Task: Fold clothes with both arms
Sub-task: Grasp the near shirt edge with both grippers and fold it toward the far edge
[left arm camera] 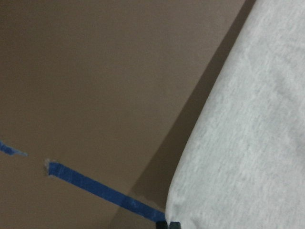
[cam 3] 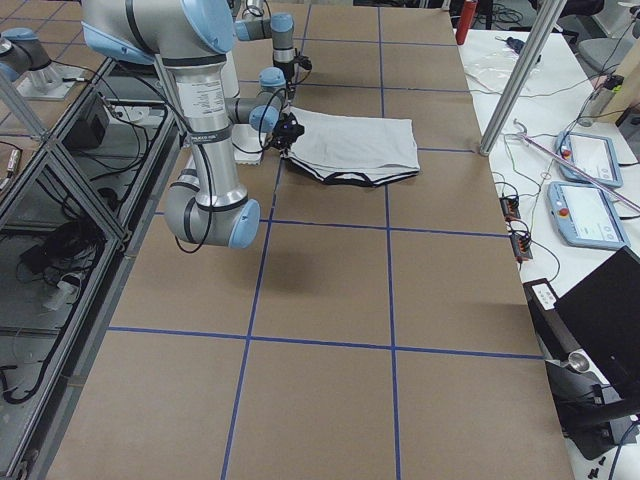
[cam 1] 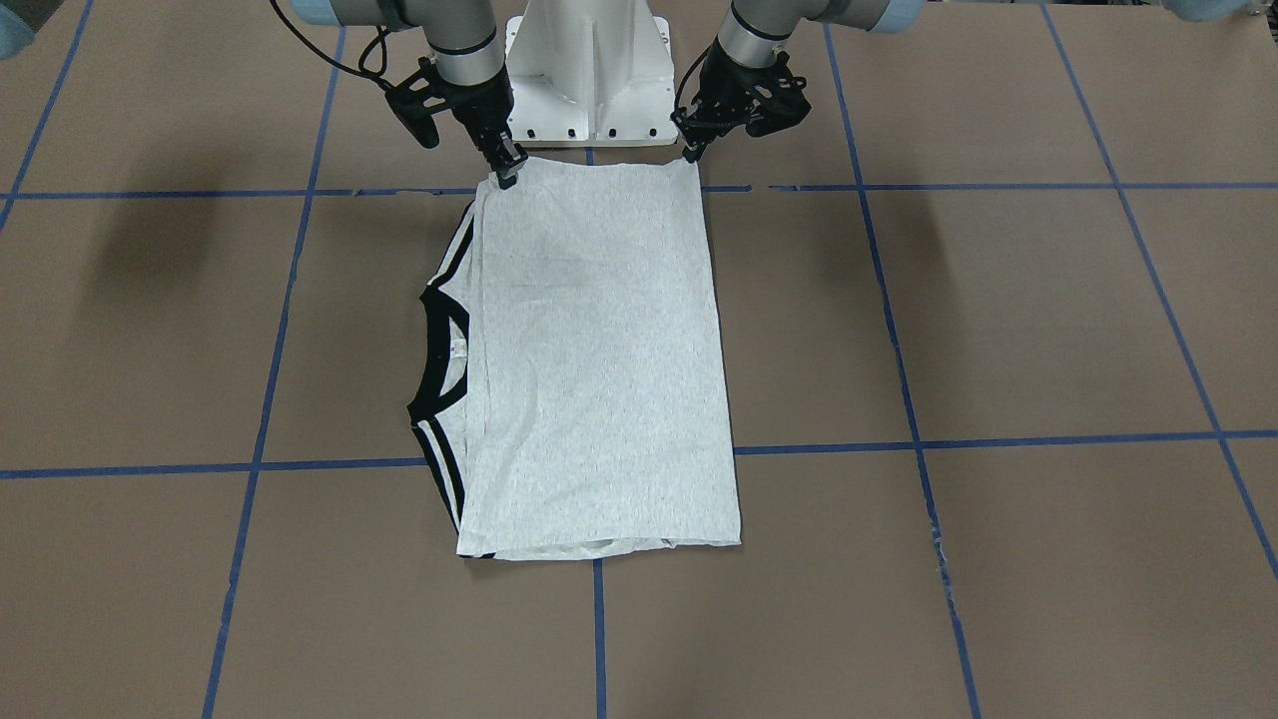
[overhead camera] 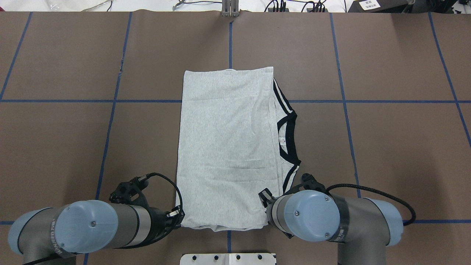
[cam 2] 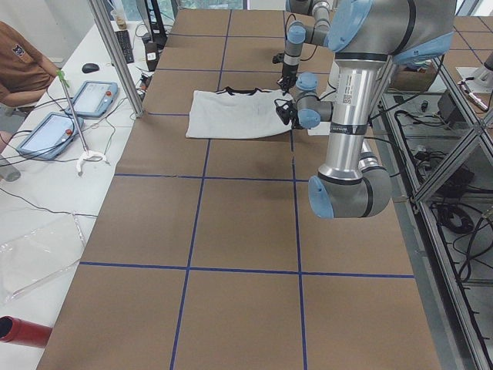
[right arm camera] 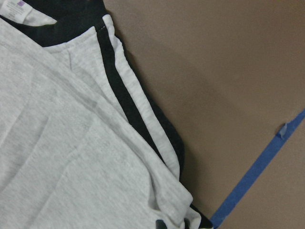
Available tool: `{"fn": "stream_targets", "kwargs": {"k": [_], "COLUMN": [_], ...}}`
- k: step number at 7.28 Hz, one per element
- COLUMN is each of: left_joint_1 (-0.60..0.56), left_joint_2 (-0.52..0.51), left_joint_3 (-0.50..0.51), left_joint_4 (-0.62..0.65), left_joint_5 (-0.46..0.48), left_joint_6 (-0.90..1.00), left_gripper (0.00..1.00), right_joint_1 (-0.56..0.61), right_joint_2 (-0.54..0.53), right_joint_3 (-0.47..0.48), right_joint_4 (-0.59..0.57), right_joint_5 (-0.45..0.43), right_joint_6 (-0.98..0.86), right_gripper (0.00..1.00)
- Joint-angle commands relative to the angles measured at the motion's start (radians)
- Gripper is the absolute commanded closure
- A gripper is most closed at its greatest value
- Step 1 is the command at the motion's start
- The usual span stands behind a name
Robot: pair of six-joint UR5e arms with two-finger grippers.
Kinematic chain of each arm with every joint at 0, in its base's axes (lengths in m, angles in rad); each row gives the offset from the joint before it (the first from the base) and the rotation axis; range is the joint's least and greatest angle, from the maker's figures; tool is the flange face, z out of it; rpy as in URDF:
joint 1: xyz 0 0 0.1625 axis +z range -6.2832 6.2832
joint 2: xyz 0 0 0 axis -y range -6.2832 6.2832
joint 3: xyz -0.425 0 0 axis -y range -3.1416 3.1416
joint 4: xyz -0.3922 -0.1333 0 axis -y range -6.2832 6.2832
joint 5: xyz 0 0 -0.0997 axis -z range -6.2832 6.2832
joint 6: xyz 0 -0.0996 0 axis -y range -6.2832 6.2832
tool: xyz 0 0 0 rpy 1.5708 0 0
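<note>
The light grey T-shirt [cam 1: 599, 350] lies folded into a long rectangle on the brown table, and it shows the same way from overhead [overhead camera: 224, 147]. Its black collar [cam 1: 439, 350] and striped shoulders stick out on the robot's right side. The printed front is hidden. My left gripper [cam 1: 691, 152] is shut on the shirt's near corner on the robot's left, a little above the table. My right gripper [cam 1: 506, 172] is shut on the other near corner, by the shoulder stripes [right arm camera: 128, 105]. The left wrist view shows the grey corner [left arm camera: 248, 143] against a fingertip.
The white pedestal base [cam 1: 589, 70] stands just behind the shirt's near edge, between the two arms. Blue tape lines [cam 1: 998, 187] cross the brown table cover. Operator consoles [cam 2: 73, 108] and cables lie beyond the far table edge.
</note>
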Motion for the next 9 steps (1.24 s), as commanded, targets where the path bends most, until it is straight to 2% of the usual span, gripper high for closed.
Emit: {"fn": "stream_targets", "kwargs": {"k": [1, 2, 3, 4, 5, 6, 8, 9], "left_joint_1": [0.000, -0.032, -0.151, -0.270, -0.351, -0.382, -0.431, -0.443], "left_joint_2": [-0.011, -0.017, -0.062, -0.127, -0.185, -0.242, -0.287, -0.290], "left_joint_3": [-0.158, -0.186, -0.175, -0.153, -0.084, -0.001, 0.103, 0.180], "left_joint_4": [0.117, 0.159, 0.223, 0.293, 0.328, 0.323, 0.290, 0.209], "left_joint_5": [-0.027, -0.078, -0.094, -0.109, -0.150, -0.152, -0.149, -0.148], "left_joint_6": [-0.004, 0.004, 0.093, 0.237, 0.287, 0.316, 0.394, 0.401], "left_gripper": [1.00, 1.00, 1.00, 1.00, 1.00, 1.00, 1.00, 1.00], "right_joint_1": [-0.023, -0.002, 0.064, 0.130, 0.220, 0.283, 0.345, 0.365], "right_joint_2": [-0.047, -0.048, -0.024, 0.005, 0.028, 0.086, 0.149, 0.192], "right_joint_3": [0.123, 0.164, 0.174, 0.159, 0.144, 0.070, -0.040, -0.115], "right_joint_4": [-0.002, -0.015, -0.055, -0.069, -0.069, -0.069, -0.054, -0.054], "right_joint_5": [-0.001, -0.001, 0.006, 0.019, 0.073, 0.143, 0.147, 0.147], "right_joint_6": [0.074, 0.082, 0.082, 0.074, 0.054, 0.037, -0.031, -0.065], "right_gripper": [1.00, 1.00, 1.00, 1.00, 1.00, 1.00, 1.00, 1.00]}}
